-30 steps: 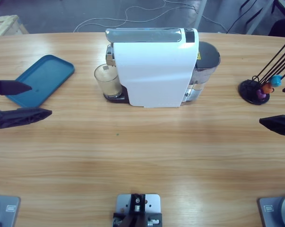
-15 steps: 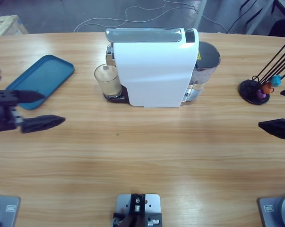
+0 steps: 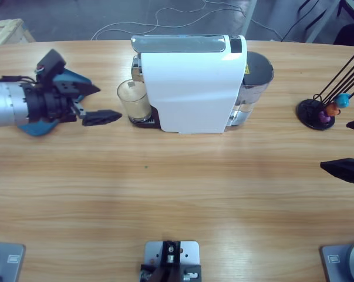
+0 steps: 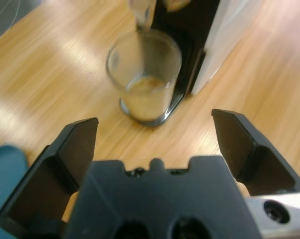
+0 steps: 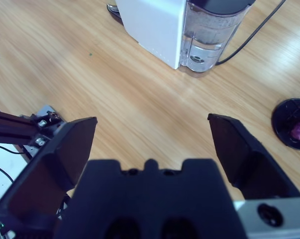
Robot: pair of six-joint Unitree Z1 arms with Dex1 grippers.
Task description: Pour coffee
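Left gripper (image 3: pixel 100 104), jaws spread wide and empty, points at the glass cup (image 3: pixel 133 100) under the coffee machine (image 3: pixel 191 82) spout. Approach step, likely; next it should straddle the cup, then close.

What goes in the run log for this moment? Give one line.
left gripper: open, facing glass cup | cup: under coffee machine spout | right gripper: open, idle at table edge

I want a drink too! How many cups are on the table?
1. One clear glass cup stands on the drip tray of the white coffee machine, with a little coffee in it. The left gripper is beside it, open. Another could hide behind the machine.
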